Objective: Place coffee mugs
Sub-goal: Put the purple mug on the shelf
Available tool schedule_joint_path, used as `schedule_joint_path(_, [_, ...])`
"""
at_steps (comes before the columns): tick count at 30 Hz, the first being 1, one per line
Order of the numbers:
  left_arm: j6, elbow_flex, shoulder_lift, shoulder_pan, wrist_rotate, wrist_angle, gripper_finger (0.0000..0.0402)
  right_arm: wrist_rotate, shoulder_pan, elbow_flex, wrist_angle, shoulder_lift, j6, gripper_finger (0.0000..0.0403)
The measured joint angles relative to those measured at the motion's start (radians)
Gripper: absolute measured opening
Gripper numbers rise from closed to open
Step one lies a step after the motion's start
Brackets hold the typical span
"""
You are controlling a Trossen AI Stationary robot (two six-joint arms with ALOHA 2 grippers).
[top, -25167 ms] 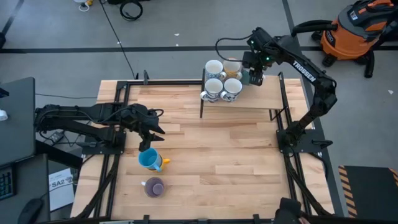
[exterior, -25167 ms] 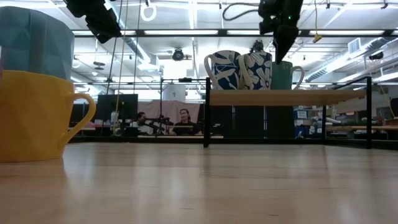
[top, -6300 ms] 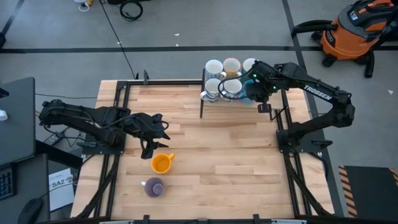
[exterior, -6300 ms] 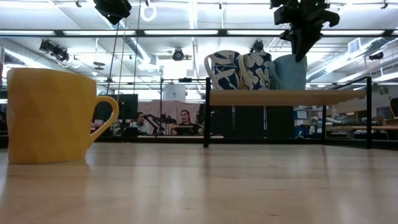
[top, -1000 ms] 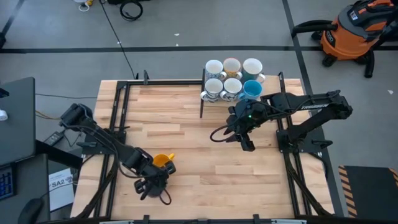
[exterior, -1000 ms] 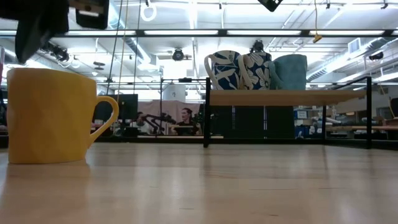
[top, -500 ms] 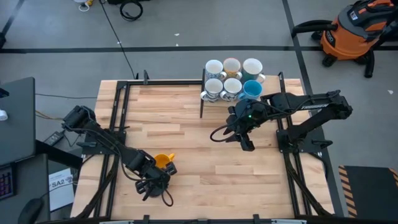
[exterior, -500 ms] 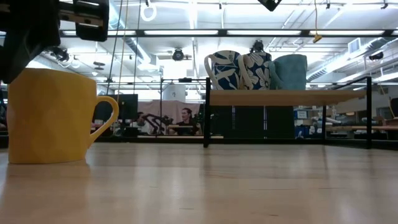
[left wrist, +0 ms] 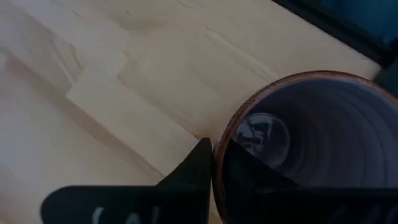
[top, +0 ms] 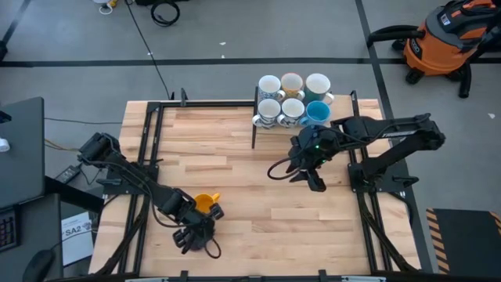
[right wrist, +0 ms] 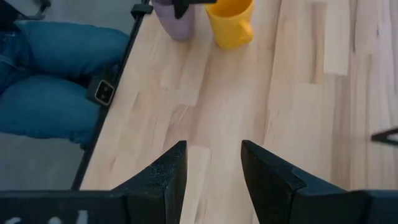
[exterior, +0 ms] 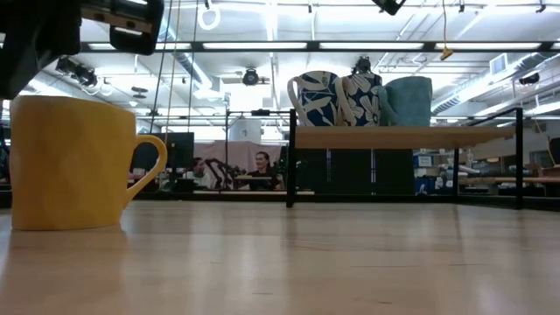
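**Left pincer straddles the purple mug's rim; yellow mug waits beside it**

The left pincer (top: 196,236) is down over the purple mug (left wrist: 305,146) near the front left of the counter (top: 258,180). In the left wrist view one dark finger (left wrist: 196,171) sits outside the rim and the other reaches down inside the cup, so the wall lies between them. They look pressed to the wall, though whether they truly pinch it I cannot tell. From above, the arm hides this mug almost wholly.

The yellow mug (top: 204,204) stands upright just beside it, handle turned toward the counter's middle. Six more mugs, white, patterned and one blue mug (top: 316,113), stand packed on the raised shelf (top: 344,129) at the back.

The right pincer (top: 313,178) hangs over the right half of the counter, fingers spread, holding nothing.

These mugs are likely stiff, glazed ceramic: fairly heavy for their size, slick, and liable to chip if knocked against one another. A rim grip across the wall seems sound, since the wall is thin and rigid. It needs firm pressure, because the mug may swing or slip on the glaze. The handle looks too small a target. Setting down among the crowded mugs will call for a gentle descent.
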Motion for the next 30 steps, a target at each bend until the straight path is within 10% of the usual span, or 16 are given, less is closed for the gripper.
schedule_joint_path(20, [-0.072,0.379,0.002,0.267,-0.151,0.042,0.0029,0.03,0.003,0.0,-0.155,-0.103,0.012,0.0158])
schedule_joint_path(30, [-0.527,0.408,0.019,0.481,-0.257,0.32,0.0028,0.031,0.003,0.0,-0.234,-0.146,0.035,0.0158])
